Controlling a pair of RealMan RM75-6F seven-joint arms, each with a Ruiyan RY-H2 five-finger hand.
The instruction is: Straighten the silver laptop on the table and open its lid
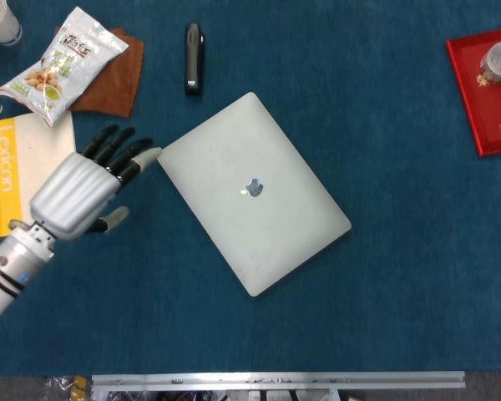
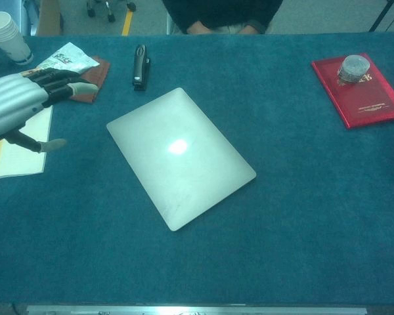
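Note:
The silver laptop (image 1: 252,191) lies shut in the middle of the blue table, turned askew so its corners point diagonally; the chest view shows the laptop (image 2: 180,157) the same way. My left hand (image 1: 83,190) hovers just left of the laptop's left corner, fingers spread and empty, fingertips nearly at that corner. In the chest view the left hand (image 2: 23,105) sits at the far left edge. My right hand is out of both views.
A black stapler (image 1: 193,58) lies behind the laptop. A snack bag (image 1: 58,63) on a brown cloth (image 1: 108,77), a yellow-edged notebook (image 1: 7,171) and a paper cup (image 2: 8,36) sit at the left. A red booklet (image 1: 487,88) with a small jar (image 1: 498,58) lies far right.

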